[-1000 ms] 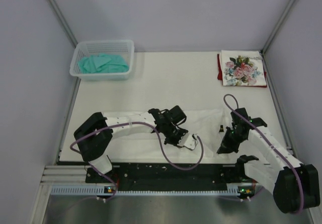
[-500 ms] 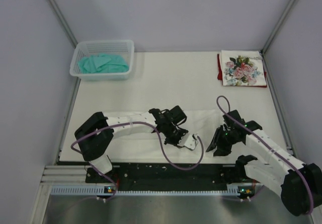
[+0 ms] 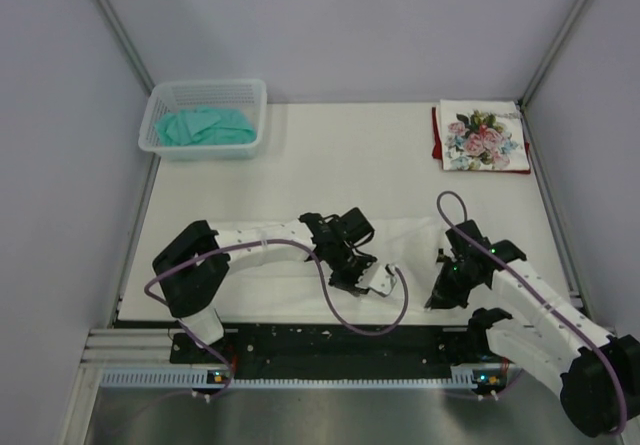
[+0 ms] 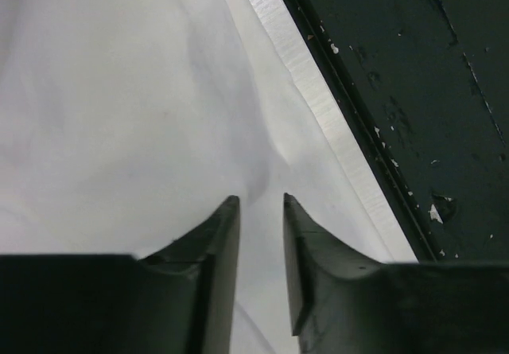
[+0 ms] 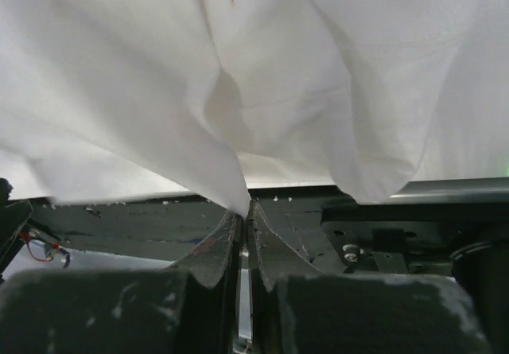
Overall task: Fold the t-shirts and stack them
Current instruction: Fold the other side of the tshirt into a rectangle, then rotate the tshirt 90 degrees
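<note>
A large white t-shirt [image 3: 405, 237] lies spread on the table between my arms; its print does not show. My left gripper [image 3: 350, 275] rests tips-down on it near the table's front edge. In the left wrist view its jaws [image 4: 261, 203] stand a narrow gap apart, with a small pucker of white cloth [image 4: 159, 91] at the tips. My right gripper [image 3: 440, 290] is shut on a corner of the white shirt [image 5: 238, 91], which hangs lifted in folds from the jaws [image 5: 246, 211]. The folded rose-print shirt [image 3: 482, 135] lies on the dark red one [image 3: 437, 143] at the back right.
A pale mesh basket [image 3: 160, 143] holding teal cloth [image 3: 205, 125] stands at the back left. The black base rail [image 3: 330, 343] runs along the table's near edge, just beyond both grippers. Grey walls and metal frame posts enclose the table.
My right gripper swung left, opening on the way, then shut on the shirt corner and came back slightly right. My left gripper has barely moved.
</note>
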You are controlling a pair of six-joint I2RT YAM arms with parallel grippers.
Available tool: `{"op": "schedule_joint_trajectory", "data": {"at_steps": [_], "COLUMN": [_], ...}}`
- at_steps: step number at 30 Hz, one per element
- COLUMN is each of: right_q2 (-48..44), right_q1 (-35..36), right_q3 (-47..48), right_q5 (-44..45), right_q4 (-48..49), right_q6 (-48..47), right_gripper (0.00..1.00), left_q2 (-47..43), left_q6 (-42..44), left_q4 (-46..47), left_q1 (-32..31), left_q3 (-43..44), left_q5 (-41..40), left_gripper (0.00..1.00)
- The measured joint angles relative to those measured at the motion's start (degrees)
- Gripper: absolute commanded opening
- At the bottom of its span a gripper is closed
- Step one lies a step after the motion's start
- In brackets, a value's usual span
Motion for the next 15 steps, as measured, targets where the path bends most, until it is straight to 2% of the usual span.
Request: {"op": "schedule_joint_trajectory", "data": {"at_steps": [2, 4, 7, 10, 11, 15], "right_q2": [0.0, 0.3, 2.7, 5.3, 6.2, 11.5], "right_q1": [0.0, 0.0, 0.0, 0.0, -0.2, -2.0], "right_q3": [0.6, 0.6, 1.6, 7.5, 10.6, 21.1], "right_q5": [1.0, 1.0, 1.0, 3.5, 4.4, 7.5], "right_q4": [-1.2, -1.6, -2.3, -3.6, -3.4, 1.4], "right_q6": [-0.5, -0.7, -2.1, -3.6, -4.2, -7.7], "right_gripper": [0.33, 0.44, 0.5, 0.5, 0.46, 0.13], "left_q2": [0.7, 0.8, 0.8, -0.2, -0.9, -5.3], "left_q6": [0.0, -0.1, -0.3, -1.7, -2.3, -6.3], "left_q4": [-0.8, -1.2, -2.9, -4.3, -4.7, -5.2], "left_q1": [0.0, 0.0, 0.1, 1.0, 1.7, 9.9], "left_q3": [1.2, 1.6, 2.4, 3.1, 3.1, 3.7], "left_q5": [0.4, 0.7, 0.7, -0.7, -1.4, -5.1], "left_gripper": [0.49, 0.53, 0.55, 0.54, 0.53, 0.31]}}
